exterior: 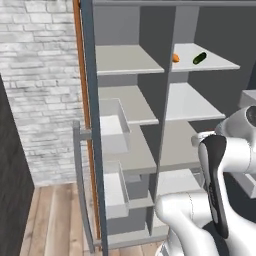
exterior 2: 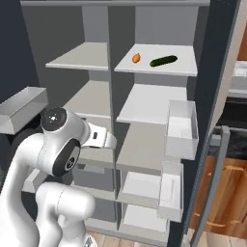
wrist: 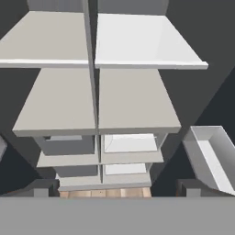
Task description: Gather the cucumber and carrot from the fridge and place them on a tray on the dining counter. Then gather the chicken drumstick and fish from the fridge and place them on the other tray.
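White robot arm (exterior: 215, 200), with dark joints, fills the near foreground, bent at the elbow in front of an open fridge (exterior 2: 111, 58). From the hand's camera, two dark fingers (wrist: 41, 188) rise at the bottom edge, one at the left and one at the right, standing far apart with nothing between them.

At the far left of the scene, a pale brick wall (exterior: 40, 90) stands above a wooden floor (exterior: 55, 220). Just right of it, the left fridge door (exterior: 92, 125) swings open edge-on, with a grey handle (exterior: 80, 180) and white door bins (exterior: 112, 132) facing inward.

Moving right, the fridge interior is dark grey, split down the middle by an upright divider. Flat pale shelves run on each side, stacked from top to bottom, with drawers (exterior 2: 140, 185) lower down.

On the top shelf (exterior 2: 183, 67) of the right half lie two of the task's things. A small orange carrot (exterior 2: 136, 58) sits near the divider. Just right of it, apart from it, a dark green cucumber (exterior 2: 163, 61) lies on its side. Both rest high above and well apart from the hand.

At the far right, the right fridge door (exterior 2: 217, 96) stands open with its own white bins (exterior 2: 181, 130), and wooden cabinets (exterior 2: 226, 193) show beyond it.
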### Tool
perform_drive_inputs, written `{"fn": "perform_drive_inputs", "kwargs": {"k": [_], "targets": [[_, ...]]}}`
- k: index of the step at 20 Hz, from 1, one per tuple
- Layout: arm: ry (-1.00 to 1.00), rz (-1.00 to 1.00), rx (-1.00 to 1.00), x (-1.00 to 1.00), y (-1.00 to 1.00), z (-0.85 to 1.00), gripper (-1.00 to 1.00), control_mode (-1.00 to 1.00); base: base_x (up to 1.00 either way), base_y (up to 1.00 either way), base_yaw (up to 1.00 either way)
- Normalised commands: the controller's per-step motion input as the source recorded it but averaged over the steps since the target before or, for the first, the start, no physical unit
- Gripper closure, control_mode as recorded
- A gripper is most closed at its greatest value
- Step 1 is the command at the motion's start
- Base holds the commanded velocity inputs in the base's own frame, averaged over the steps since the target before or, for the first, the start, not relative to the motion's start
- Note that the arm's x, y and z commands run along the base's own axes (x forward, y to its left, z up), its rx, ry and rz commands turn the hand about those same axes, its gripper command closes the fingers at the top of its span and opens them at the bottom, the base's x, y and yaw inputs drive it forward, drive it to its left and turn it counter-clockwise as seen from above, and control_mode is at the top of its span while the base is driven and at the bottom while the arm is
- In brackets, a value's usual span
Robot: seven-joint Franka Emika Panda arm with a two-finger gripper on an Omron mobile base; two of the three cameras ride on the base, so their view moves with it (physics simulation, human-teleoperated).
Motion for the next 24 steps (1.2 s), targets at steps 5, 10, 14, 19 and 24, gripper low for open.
{"fn": "perform_drive_inputs", "kwargs": {"k": [5,10,14,19,24], "targets": [[0.00,0.00,0.00,0.00,0.00,0.00,-1.00,1.00,0.46,-0.40,0.00],[0.00,0.00,0.00,0.00,0.00,0.00,-1.00,1.00,0.55,-0.29,0.00],[0.00,0.00,0.00,0.00,0.00,0.00,-1.00,1.00,0.52,-0.26,0.00],[-0.01,-0.02,0.00,0.02,-0.02,0.05,-1.00,-1.00,0.20,-0.05,0.00],[-0.13,-0.25,-0.08,-0.02,-0.23,0.72,-1.00,-1.00,0.00,0.00,0.00]]}}
